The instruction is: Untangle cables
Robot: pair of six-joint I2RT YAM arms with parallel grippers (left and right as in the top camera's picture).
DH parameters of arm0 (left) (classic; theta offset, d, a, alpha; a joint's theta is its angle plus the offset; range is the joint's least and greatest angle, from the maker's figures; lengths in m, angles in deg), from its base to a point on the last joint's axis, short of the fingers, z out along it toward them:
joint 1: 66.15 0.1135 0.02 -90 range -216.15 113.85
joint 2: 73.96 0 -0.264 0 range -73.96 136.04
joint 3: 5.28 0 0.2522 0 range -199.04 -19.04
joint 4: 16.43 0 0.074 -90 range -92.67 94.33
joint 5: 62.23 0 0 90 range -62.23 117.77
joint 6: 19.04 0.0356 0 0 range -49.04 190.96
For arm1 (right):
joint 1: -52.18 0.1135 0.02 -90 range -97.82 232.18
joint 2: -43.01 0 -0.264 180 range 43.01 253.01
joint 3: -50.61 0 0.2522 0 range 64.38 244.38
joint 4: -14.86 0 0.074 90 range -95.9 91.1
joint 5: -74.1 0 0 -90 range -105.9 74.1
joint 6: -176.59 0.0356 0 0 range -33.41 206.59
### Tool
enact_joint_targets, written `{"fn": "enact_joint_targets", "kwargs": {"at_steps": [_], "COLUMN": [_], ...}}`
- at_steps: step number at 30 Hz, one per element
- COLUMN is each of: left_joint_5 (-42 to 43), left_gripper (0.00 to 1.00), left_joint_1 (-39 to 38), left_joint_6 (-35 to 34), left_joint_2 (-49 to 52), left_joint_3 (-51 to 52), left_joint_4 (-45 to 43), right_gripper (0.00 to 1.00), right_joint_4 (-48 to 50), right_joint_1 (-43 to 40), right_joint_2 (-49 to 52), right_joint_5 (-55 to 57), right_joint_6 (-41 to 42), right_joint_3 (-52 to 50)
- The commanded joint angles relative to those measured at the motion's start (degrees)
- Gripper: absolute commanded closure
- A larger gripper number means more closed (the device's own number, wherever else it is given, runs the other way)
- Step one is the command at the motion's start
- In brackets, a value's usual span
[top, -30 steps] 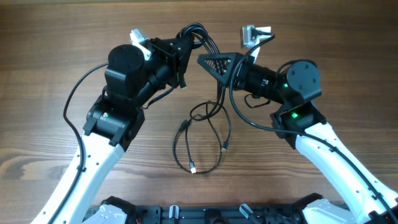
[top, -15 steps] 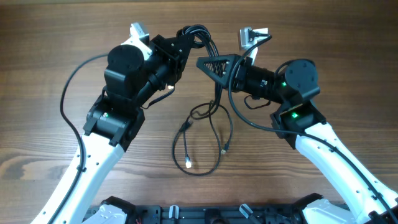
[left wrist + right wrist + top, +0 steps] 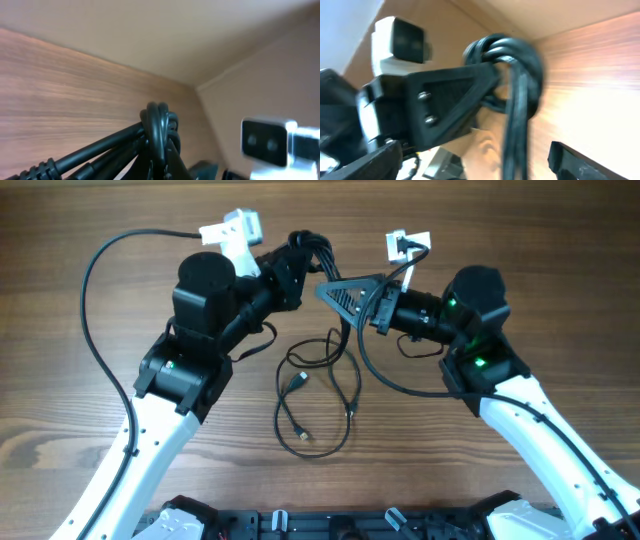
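Thin black flexible cables (image 3: 160, 125): several strands bunched into a knotted loop, held above the far middle of the brown wooden table (image 3: 40, 430). The loose lengths trailed down into open loops near the table's centre, where a silver-tipped plug (image 3: 307, 437) lay. Left gripper (image 3: 300, 265): jaws closed tight on the bunch. Right gripper (image 3: 330, 288): jaws spread wide, one each side of the bunch, gripping nothing. Both arms crowded the knot.
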Motion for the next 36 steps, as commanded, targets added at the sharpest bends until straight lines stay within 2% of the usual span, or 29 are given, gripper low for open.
{"fn": "enact_joint_targets", "kwargs": {"at_steps": [1, 4, 11, 13, 15, 18, 29, 31, 32, 36], "left_joint_5": [5.03, 6.62, 7.30, 7.30, 7.72, 8.13, 11.32, 14.99, 16.90, 17.46], "left_gripper": [0.96, 0.96, 0.96, 0.96, 0.96, 0.96, 0.96, 0.96, 0.96, 0.96], "left_joint_1": [-0.11, -0.11, -0.11, -0.11, -0.11, -0.11, -0.11, -0.11, -0.11, -0.11], "left_joint_6": [18.34, 22.34, 28.22, 28.24, 28.26, 28.26, 31.43, 32.70, 33.53, 33.99], "left_joint_2": [-2.93, -4.46, -7.28, -7.65, -7.67, -7.67, -7.63, -7.63, -7.63, -7.63], "left_joint_3": [-0.42, -0.42, -0.42, -0.42, -0.42, -0.42, -0.42, -0.42, -0.42, -0.42], "left_joint_4": [2.14, 4.68, 11.37, 11.56, 11.45, 11.28, 11.02, 10.60, 10.21, 9.99], "right_gripper": [0.03, 0.03, 0.07, 0.12, 0.22, 0.31, 0.35, 0.44, 0.62, 0.85], "right_joint_4": [-3.06, -3.41, -2.54, -2.34, -2.27, -2.32, -1.92, -1.92, -1.92, -1.95], "right_joint_1": [-1.36, -1.36, -1.33, -1.33, -1.33, -1.29, -1.29, -1.29, -1.29, -1.29], "right_joint_2": [-0.20, -0.20, -0.20, -0.20, -0.20, -0.20, -0.20, -0.20, -0.20, -0.20], "right_joint_5": [3.67, 4.59, 9.16, 9.14, 8.55, 4.83, -8.83, -9.22, -9.20, -9.20], "right_joint_6": [-13.18, -20.00, -29.00, -30.25, -32.41, -35.78, -43.15, -43.17, -43.15, -43.12], "right_joint_3": [0.55, 0.55, 0.55, 0.55, 0.55, 0.55, 0.55, 0.55, 0.55, 0.55]}}
